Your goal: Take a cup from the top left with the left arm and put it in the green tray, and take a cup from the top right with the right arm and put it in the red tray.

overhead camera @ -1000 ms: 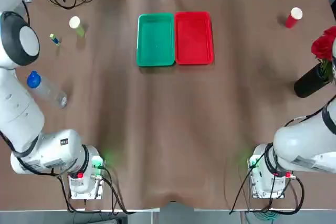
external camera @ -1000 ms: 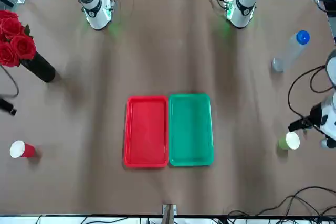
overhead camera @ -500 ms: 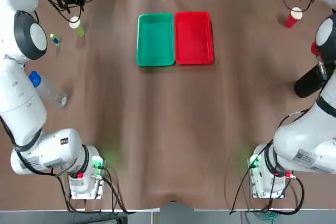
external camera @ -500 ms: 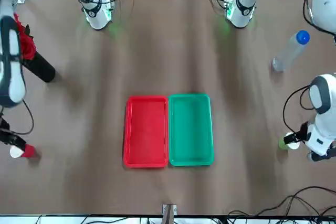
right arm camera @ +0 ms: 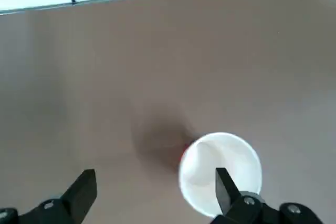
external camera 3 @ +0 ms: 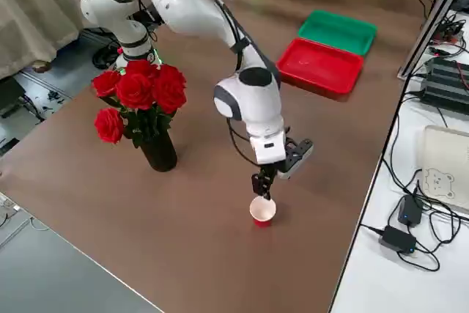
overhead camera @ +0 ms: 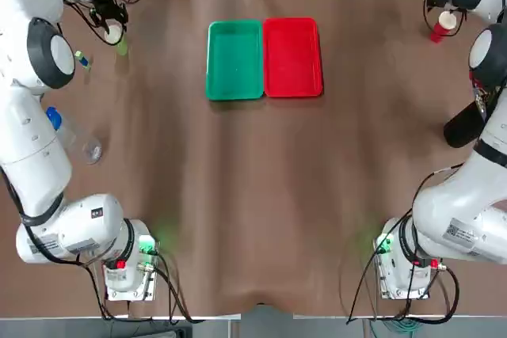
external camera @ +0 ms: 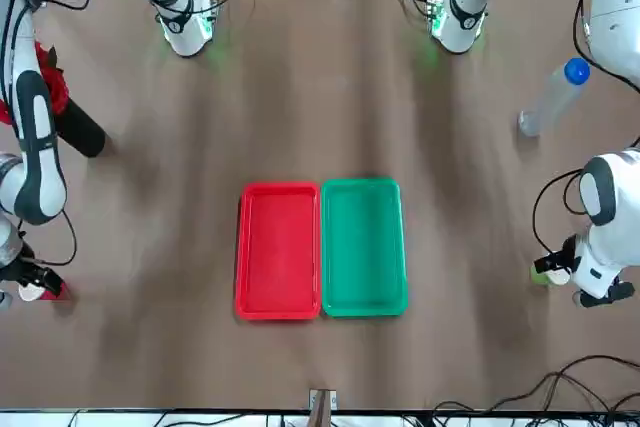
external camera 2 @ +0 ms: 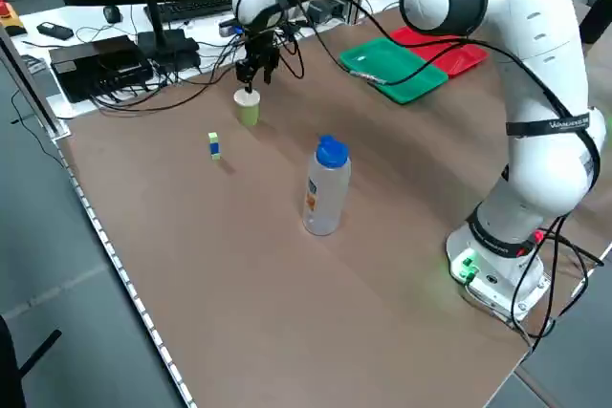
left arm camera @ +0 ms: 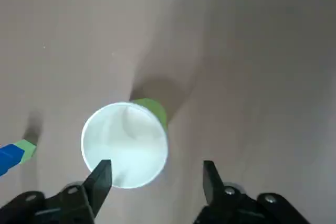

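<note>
Just below each spread gripper stands its upright cup, the green cup (left arm camera: 125, 145) off-centre under the left gripper (left arm camera: 155, 174), the red cup (right arm camera: 220, 174) likewise under the right gripper (right arm camera: 152, 187).

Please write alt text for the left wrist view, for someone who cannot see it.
Looking straight down, the left tool hangs open over a green cup standing upright on the brown table; one finger overlaps the cup's white rim, the other stands off to its side. A small blue-and-green block lies at the picture's edge.
</note>
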You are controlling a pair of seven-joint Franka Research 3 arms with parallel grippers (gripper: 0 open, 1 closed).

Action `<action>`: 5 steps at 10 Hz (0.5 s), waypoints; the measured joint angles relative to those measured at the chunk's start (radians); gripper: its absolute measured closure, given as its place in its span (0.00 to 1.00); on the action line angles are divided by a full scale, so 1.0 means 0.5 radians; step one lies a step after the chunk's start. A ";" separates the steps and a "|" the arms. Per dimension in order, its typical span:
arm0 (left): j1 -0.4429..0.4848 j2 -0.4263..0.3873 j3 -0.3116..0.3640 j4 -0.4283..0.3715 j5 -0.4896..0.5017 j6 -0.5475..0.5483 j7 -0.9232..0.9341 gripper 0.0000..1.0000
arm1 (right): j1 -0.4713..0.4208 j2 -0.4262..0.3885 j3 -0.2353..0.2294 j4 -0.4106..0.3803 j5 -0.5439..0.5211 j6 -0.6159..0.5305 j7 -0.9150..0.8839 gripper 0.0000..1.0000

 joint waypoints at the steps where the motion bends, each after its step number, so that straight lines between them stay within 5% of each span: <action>1: 0.001 0.025 0.001 0.000 0.026 0.015 -0.005 0.24 | -0.014 0.034 0.000 0.000 0.000 0.064 -0.029 0.00; 4: 0.000 0.083 0.001 0.002 0.029 0.119 -0.008 0.33 | -0.020 0.113 0.003 0.005 0.000 0.144 -0.040 0.14; 5: -0.001 0.086 0.001 0.005 0.029 0.123 -0.008 0.40 | -0.019 0.123 0.003 0.006 -0.001 0.144 -0.050 0.32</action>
